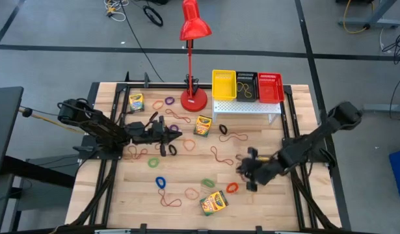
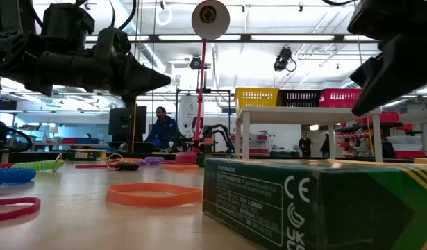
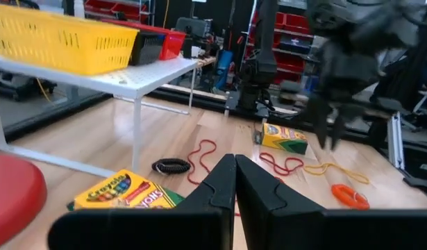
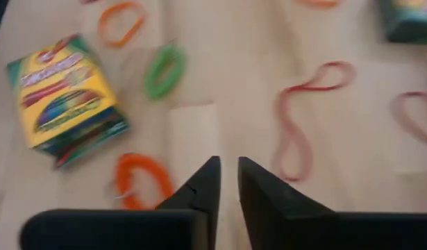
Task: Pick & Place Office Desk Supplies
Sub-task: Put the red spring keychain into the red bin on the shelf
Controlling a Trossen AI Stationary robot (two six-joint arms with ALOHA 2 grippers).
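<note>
Four yellow-and-green crayon boxes lie flat on the wooden table (image 1: 108, 188): one at the far left (image 1: 136, 102), one by the lamp (image 1: 203, 125), one near the front edge (image 1: 214, 203), one under my right arm. Rubber bands in several colours lie scattered between them. My right gripper (image 1: 243, 170) hangs tilted down above the table, its fingers (image 4: 228, 170) slightly apart with nothing between them. Below it lie the front crayon box (image 4: 64, 97), an orange band (image 4: 140, 182), a green band (image 4: 164, 69) and a red loop (image 4: 303, 118). My left gripper (image 1: 177, 135) points level toward the right, shut (image 3: 235, 167) and holding nothing.
A white perforated stand (image 1: 246, 107) at the back carries a yellow (image 1: 224, 84), a black (image 1: 246, 86) and a red basket (image 1: 270, 87). A tall red desk lamp stands on its base (image 1: 194, 99) left of the stand. Bare wood lies at the front left.
</note>
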